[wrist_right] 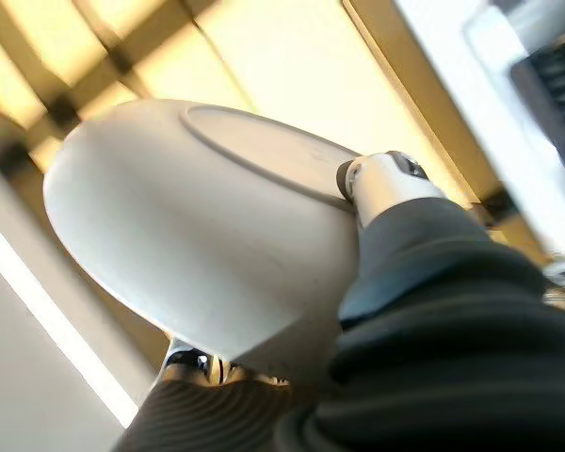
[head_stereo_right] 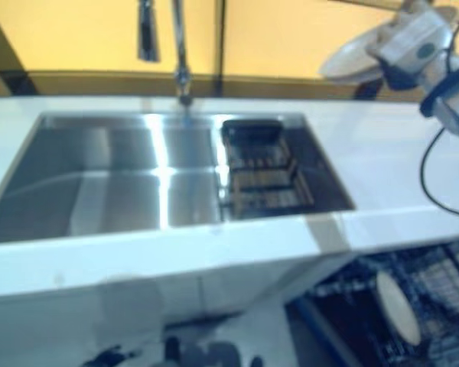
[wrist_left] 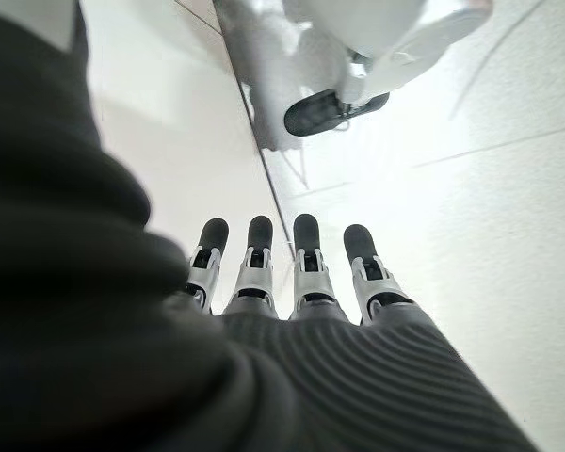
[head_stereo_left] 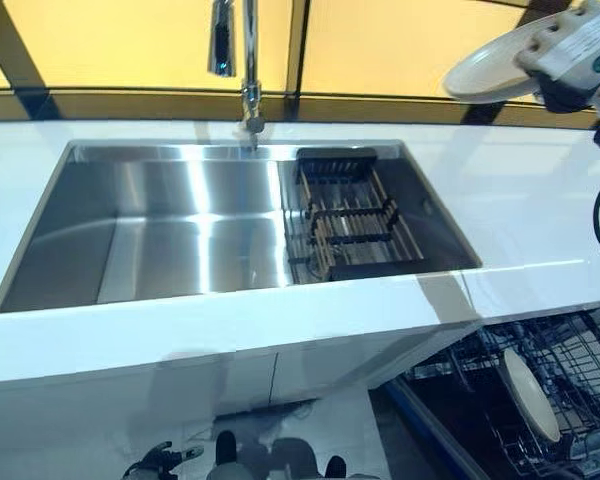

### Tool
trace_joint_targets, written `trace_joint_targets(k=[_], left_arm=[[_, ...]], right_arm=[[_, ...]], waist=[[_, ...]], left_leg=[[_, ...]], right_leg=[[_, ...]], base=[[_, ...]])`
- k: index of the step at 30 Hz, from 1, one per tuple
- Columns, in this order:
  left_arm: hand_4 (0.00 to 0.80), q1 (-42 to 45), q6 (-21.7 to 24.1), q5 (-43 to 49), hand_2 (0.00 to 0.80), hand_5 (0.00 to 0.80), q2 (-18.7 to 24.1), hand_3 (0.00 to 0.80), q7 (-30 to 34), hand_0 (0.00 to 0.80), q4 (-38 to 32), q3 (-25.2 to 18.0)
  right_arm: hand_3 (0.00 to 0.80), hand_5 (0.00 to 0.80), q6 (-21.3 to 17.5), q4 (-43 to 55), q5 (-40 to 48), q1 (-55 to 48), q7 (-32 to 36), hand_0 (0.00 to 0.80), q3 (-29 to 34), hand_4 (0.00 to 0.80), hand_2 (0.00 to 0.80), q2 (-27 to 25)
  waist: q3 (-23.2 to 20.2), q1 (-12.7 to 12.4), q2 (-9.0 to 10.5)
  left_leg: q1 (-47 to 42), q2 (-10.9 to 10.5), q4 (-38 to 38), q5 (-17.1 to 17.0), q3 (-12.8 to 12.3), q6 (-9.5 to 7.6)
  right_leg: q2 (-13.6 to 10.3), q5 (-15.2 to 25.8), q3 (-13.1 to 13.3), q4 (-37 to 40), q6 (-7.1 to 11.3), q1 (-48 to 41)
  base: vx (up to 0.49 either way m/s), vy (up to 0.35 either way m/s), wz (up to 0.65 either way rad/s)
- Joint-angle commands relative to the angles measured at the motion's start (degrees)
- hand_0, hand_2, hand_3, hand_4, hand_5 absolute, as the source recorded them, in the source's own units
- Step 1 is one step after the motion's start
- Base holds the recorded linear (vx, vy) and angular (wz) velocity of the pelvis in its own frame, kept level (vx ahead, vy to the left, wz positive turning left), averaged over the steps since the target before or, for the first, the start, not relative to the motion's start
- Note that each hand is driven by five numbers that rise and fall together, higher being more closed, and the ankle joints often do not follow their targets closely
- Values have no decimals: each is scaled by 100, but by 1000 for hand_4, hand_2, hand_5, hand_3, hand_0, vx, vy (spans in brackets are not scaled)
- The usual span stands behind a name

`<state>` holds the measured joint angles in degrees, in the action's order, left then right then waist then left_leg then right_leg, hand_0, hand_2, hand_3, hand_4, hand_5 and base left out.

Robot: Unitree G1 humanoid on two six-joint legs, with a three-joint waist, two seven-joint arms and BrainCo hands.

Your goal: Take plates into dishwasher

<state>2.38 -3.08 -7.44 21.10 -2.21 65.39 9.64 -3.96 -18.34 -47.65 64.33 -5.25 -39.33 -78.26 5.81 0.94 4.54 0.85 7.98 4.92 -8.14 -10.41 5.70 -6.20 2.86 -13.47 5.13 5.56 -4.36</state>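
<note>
Right hand (wrist_right: 377,202) clamped on plate (wrist_right: 198,226) raised above counter (head_stereo_left: 540,200), left hand (wrist_left: 292,273) fingers straight

Head eyes overlook sink (head_stereo_left: 210,225) (shared); wrist cameras close along hands.

The left hand (wrist_left: 292,282) has a row of silver fingers (wrist_left: 312,259) with rounded dark tips, each showing small black and metal parts near its base. A dark ribbed cover lines the palm of the hand and the wrist. The right hand (wrist_right: 386,188) has the same dark ribbed cover, with a silver thumb ending in a dark tip. From above, its wrist looks pale grey.
</note>
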Motion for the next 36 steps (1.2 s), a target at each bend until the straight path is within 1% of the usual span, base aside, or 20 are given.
trace_joint_targets(k=[1, 3, 4, 5, 7, 8, 10, 12, 13, 15, 18, 22, 25, 30, 32, 36], left_arm=[[0, -108, 28, 372, 0, 0, 123, 0, 63, 0, 237, 117], [0, -98, 52, 406, 0, 0, 121, 0, 98, 0, 243, 129], [0, -99, 56, 401, 0, 0, 117, 0, 103, 0, 244, 138], [0, -100, 62, 412, 0, 0, 124, 0, 106, 0, 244, 146], [0, -112, 62, 440, 0, 0, 122, 0, 138, 0, 262, 122], [0, -123, 65, 447, 0, 0, 127, 0, 151, 0, 264, 131], [0, -146, 78, 485, 0, 0, 127, 0, 183, 0, 290, 123], [0, -158, 100, 513, 0, 0, 118, 0, 181, 0, 317, 99], [0, -163, 92, 521, 0, 0, 101, 0, 177, 0, 326, 67], [0, -188, 95, 551, 0, 0, 109, 0, 181, 0, 345, 87], [0, -204, 111, 563, 0, 0, 95, 0, 187, 0, 375, 60], [0, -217, 103, 610, 0, 0, 74, 0, 177, 0, 409, -2], [0, -231, 85, 613, 0, 0, 52, 0, 155, 0, 426, -37], [0, -262, 47, 687, 0, 0, 20, 0, 155, 0, 449, -94], [0, -273, 8, 716, 0, 0, 23, 0, 156, 0, 423, -108], [0, -299, -21, 710, 0, 0, 22, 0, 166, 0, 408, -104]], right_arm=[[800, 800, 682, -297, 886, -100, -246, 800, 535, 800, 800, -479], [800, 800, 933, -421, 1448, -492, -327, 800, 926, 800, 800, -517], [800, 800, 997, -474, 1638, -759, -383, 800, 1182, 800, 800, -504], [800, 800, 1055, -482, 1780, -886, -391, 800, 1306, 800, 800, -498], [800, 800, 1120, -574, 2346, -1584, -488, 800, 1948, 800, 800, -433], [800, 800, 1147, -589, 2562, -1928, -495, 800, 2280, 800, 800, -373], [800, 800, 1062, -610, 2743, -2613, -484, 800, 2926, 800, 800, -239], [800, 800, 1083, -535, 2960, -3234, -444, 800, 3477, 800, 800, -132], [800, 800, 1106, -497, 3173, -3586, -428, 800, 3792, 800, 800, -15], [800, 800, 1120, -463, 3359, -3981, -345, 800, 4167, 800, 800, 94], [800, 800, 1151, -338, 3711, -4454, -129, 800, 4584, 800, 800, 313], [800, 800, 1194, -217, 4004, -4895, 130, 800, 4924, 800, 800, 567], [800, 800, 1236, -101, 4008, -5090, 420, 800, 5032, 800, 800, 743], [800, 800, 1361, 13, 4072, -5280, 987, 800, 5051, 800, 800, 919], [800, 800, 1456, 29, 3986, -5354, 1295, 800, 4990, 800, 800, 975], [800, 800, 1515, -54, 3975, -5308, 1653, 800, 4852, 800, 800, 988]], waist=[[-110, 36, 194], [-130, 116, 154], [-133, 158, 135], [-135, 166, 137], [-136, 266, 103], [-134, 301, 93], [-112, 377, 70], [-89, 439, 58], [-77, 517, 33], [-64, 531, 36], [-44, 630, 3], [-37, 748, -40], [-34, 816, -61], [-33, 890, -68], [-29, 915, -57], [-28, 925, -42]], left_leg=[[-433, 28, 8, 452, -316, 25], [-464, 52, 8, 459, -365, 45], [-476, 61, 8, 462, -385, 51], [-479, 64, 8, 463, -392, 52], [-501, 83, 8, 465, -438, 62], [-505, 88, 8, 464, -454, 65], [-525, 108, 8, 469, -503, 70], [-548, 117, 8, 478, -549, 70], [-561, 127, 8, 484, -584, 74], [-572, 136, 8, 488, -606, 77], [-587, 147, 8, 494, -656, 85], [-611, 162, 8, 505, -723, 96], [-633, 172, 8, 513, -780, 94], [-657, 186, 8, 522, -850, 101], [-664, 201, 8, 522, -881, 106], [-672, 220, 8, 517, -908, 115]], right_leg=[[42, -19, -16, -13, 228, -44], [48, -9, 51, -13, 239, -24], [52, -4, 84, -13, 242, -12], [54, -2, 94, -13, 243, -8], [64, 9, 169, -13, 243, 16], [70, 14, 207, -13, 243, 31], [77, 29, 267, -13, 239, 56], [83, 37, 324, -13, 237, 73], [87, 45, 368, -13, 235, 93], [91, 56, 406, -13, 233, 110], [101, 72, 491, -13, 228, 150], [115, 78, 576, -13, 216, 182], [123, 84, 616, -13, 198, 200], [140, 91, 666, -13, 180, 221], [143, 102, 690, -13, 179, 239], [150, 121, 707, -13, 173, 265]], base=[[14, -24, -24], [2, -22, -14], [-4, -13, -23], [-4, -13, -25], [-7, -18, -12], [-14, -16, -6], [-23, -15, -15], [-26, -16, -26], [-26, -16, -19], [-22, -17, -15], [-23, -7, -16], [-20, -2, -13], [-6, -1, -9], [-2, -7, -10], [1, -23, -9], [0, 0, 0]])
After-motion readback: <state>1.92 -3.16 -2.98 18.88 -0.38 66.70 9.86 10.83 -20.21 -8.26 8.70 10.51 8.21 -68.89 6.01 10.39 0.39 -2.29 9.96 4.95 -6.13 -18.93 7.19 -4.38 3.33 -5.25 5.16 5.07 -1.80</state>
